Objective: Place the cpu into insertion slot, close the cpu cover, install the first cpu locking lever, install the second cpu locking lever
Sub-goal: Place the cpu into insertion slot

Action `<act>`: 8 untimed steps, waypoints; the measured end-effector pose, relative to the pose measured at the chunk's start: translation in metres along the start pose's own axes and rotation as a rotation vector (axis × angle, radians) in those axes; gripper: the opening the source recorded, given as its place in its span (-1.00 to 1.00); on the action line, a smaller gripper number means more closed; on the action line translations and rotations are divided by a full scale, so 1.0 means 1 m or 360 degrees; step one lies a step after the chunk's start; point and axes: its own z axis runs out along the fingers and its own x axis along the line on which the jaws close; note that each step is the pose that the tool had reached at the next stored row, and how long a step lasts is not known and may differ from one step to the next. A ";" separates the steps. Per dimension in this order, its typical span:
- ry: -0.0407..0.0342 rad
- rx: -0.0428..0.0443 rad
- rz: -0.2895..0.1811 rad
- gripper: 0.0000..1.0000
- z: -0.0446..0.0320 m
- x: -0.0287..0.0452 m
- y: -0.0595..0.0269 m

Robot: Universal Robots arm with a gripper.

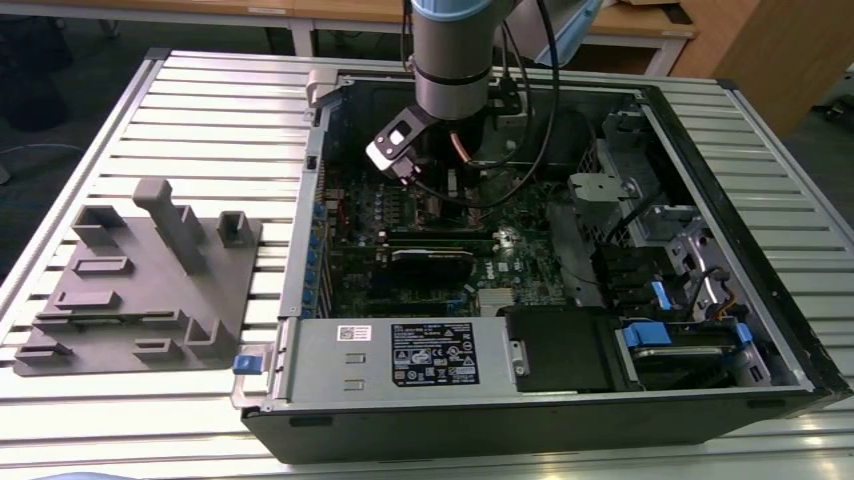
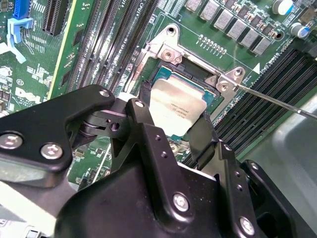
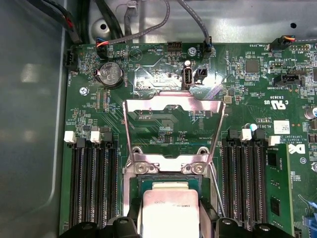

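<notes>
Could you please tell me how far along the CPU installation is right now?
No step looks finished yet. In hand: the gripper holds the cpu over the insertion slot, apparently not yet seated. Left: the cpu cover stands open, and a locking lever sticks out unlatched.

Open computer case (image 1: 534,430) lying on a slatted metal table (image 1: 200,100), panel off.

Beside the case, on the exterior view's left, a grey plastic fixture (image 1: 147,280) with upright posts and slots sits on the table. Inside the case a green circuit board (image 1: 400,215) covers the floor; in the first wrist view it carries a round coin battery (image 3: 110,74) and banks of long black memory slots (image 3: 91,183), with grey cables (image 3: 197,21) plugged in by the case wall. Along the case's near edge sits a silver box with a white label (image 1: 387,355), a blue tab (image 1: 246,362) at its corner. Beyond the case stand wooden desks (image 1: 641,30).
</notes>
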 end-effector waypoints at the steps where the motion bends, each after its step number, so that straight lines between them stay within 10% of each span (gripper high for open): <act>1: 0.0000 0.0000 0.0000 0.08 0.0000 0.0000 0.0000; 8: 0.0001 0.0000 0.0000 0.08 -0.0025 0.0001 0.0002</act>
